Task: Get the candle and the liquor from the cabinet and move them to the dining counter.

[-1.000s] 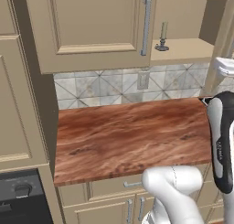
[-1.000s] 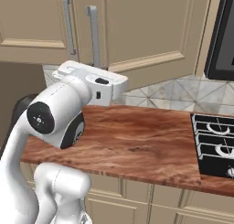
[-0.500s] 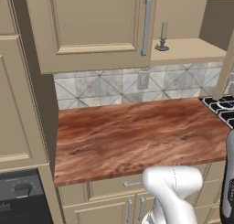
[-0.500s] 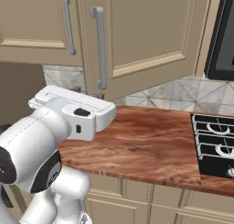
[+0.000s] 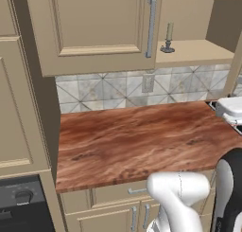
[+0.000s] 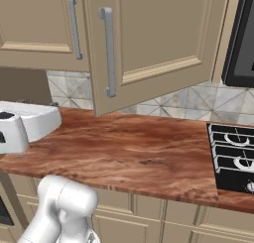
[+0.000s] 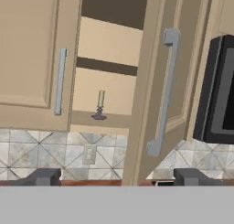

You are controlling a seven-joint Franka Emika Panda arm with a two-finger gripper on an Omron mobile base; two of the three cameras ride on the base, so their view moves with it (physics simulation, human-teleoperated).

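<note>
The candle (image 5: 168, 37), a thin pale taper in a small dark holder, stands on the tan shelf of the wall cabinet (image 5: 94, 27); the hand view has the candle (image 7: 99, 106) straight ahead and far off. The cabinet's right door (image 7: 164, 90) hangs open and its left door is closed. My gripper (image 7: 118, 178) is open and empty, with its fingertips (image 7: 43, 177) spread wide, well back from the cabinet and at about shelf height. The liquor and the dining counter are out of view.
A narrow wood countertop (image 5: 142, 136) with a tiled backsplash lies under the cabinet. A black stove (image 6: 233, 157) sits at its right end, with a dark microwave (image 6: 243, 38) above. The open door (image 6: 149, 43) juts out over the countertop. Tall beige cabinets (image 5: 19, 108) stand on the left.
My hand has drawn back from in front of the cabinet handles and is at about shelf height. The right door has swung a little wider open.
</note>
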